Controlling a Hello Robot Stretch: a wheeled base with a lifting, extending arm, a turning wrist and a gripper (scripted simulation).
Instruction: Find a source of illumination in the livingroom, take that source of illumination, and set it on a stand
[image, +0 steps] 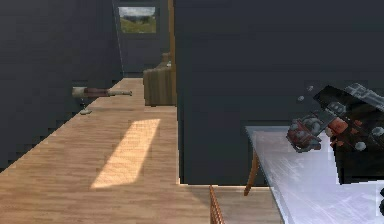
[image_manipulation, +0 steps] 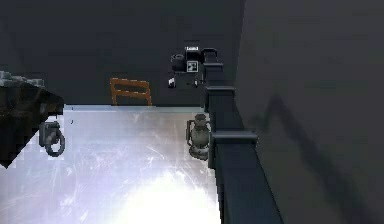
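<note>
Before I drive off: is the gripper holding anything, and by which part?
Cannot tell: the gripper blends into the dark wall behind. The lantern stands on the table beside the arm.

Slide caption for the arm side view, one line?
Arm over a shiny table, lantern beside it; tool right of a wooden chair.

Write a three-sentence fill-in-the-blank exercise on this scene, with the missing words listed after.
1. In the arm side view, the dark lantern-like object stands on a shiny ____.
2. Past that surface's far edge stands a wooden ____.
3. In the forward view, a framed ____ hangs on the far wall.
Missing words: table; chair; picture.
</note>
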